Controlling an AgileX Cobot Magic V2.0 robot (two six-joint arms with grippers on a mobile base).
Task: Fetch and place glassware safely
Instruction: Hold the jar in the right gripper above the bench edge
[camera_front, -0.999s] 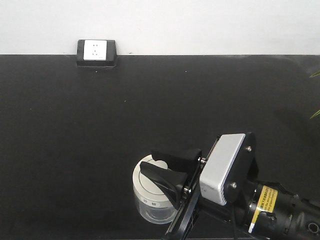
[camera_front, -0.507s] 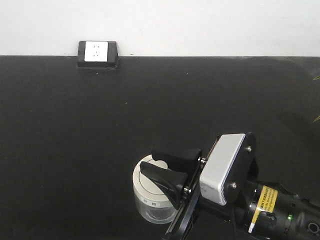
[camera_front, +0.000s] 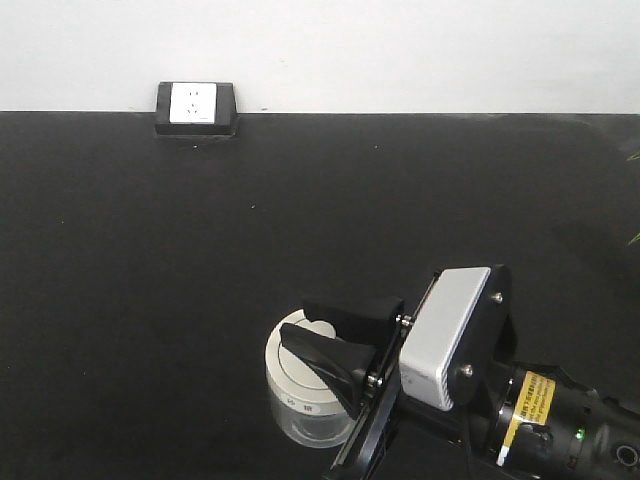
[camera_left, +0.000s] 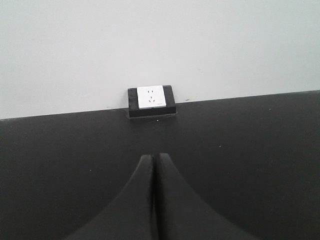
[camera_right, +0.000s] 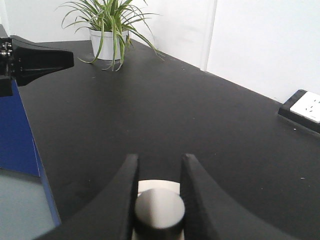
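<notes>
Glass at the near edge is what matters. The glass jar (camera_front: 296, 398) is low at the front of the black table (camera_front: 150, 250). It is squat and clear-walled, capped by a cream lid (camera_right: 158, 184) with a round knob (camera_right: 159, 214).

I'd judge it light and rigid, but brittle and slick on its sides. The lid looks as if it merely rests on top, so a lift by the knob alone could leave the body behind or drop it. A hold around the glass wall under the lid rim seems safer to me.

The right gripper (camera_right: 160, 159) reaches in over the lid with its two dark fingers either side of the knob. As far as the wrist view lets me say, they are pressed against it. I cannot make out whether the jar rests on the table or hangs just off it, since clear glass on black shows no gap. The fingers also hide much of the lid and the jar's right side.

The left gripper (camera_left: 153, 158) hovers above the table with its fingers together, holding nothing. Farther back, a wall socket (camera_front: 195, 105) sits at the table's rear edge, and a potted plant (camera_right: 107, 27) stands at the far corner. A blue panel (camera_right: 15, 130) is cut off at the left of the right wrist view, and I can't name it.
</notes>
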